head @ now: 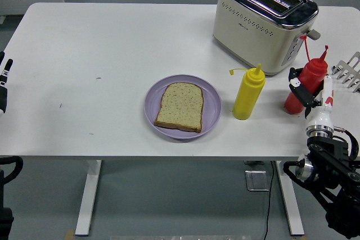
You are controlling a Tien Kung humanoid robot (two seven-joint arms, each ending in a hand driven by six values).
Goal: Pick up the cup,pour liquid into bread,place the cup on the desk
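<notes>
At table's right edge: right hand (306, 91) fingers wrapped around red squeeze bottle (302, 85), bottle upright;
Centre: bread (180, 106) on purple plate (211, 105)

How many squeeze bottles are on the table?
2. The yellow squeeze bottle stands just right of the purple plate, in front of the toaster. The red squeeze bottle is near the table's right edge, in the right hand. None seems hidden.

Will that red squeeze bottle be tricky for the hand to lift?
Probably a little. The red bottle is tall and narrow, so it may tip if nudged sideways. It looks like soft plastic, so it likely gives under a squeeze. The right hand already wraps its side, which should steady it.
</notes>
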